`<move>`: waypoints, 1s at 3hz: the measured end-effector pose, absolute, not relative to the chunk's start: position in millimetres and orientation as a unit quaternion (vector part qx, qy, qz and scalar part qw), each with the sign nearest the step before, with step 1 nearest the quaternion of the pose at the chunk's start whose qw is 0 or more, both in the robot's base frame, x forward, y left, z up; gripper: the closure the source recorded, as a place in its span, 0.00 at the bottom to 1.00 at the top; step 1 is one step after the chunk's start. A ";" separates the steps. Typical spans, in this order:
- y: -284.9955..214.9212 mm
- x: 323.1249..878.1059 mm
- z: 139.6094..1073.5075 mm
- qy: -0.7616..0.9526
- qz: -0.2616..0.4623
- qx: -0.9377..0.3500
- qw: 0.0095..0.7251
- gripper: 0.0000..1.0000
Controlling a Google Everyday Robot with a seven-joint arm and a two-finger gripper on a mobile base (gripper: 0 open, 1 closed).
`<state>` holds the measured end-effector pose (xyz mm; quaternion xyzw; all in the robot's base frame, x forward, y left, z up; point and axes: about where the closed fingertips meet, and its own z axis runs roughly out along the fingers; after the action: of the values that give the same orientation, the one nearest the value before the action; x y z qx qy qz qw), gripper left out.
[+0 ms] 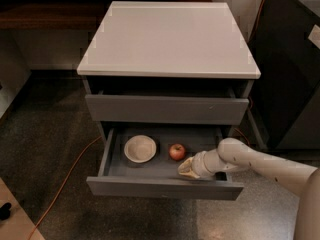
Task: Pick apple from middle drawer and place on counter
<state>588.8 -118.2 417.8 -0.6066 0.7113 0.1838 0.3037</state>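
Grey middle drawer [150,173] holds bowl [140,149], apple [176,152] and gripper [186,168] just beside apple, openness unclear.

A smooth, rounded cream-white arm [260,161] with a paler ringed wrist [206,164] ends in a yellowish-tan gripper [186,168], lower centre-right of the frame.
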 end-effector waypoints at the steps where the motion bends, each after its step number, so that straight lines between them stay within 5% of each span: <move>1: -115.8 566.1 417.0 0.718 0.197 -0.597 0.298 1.00; 3: -114.5 539.7 421.6 0.726 0.206 -0.588 0.291 1.00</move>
<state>539.7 -114.5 421.6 -0.5876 0.7263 0.2057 0.2914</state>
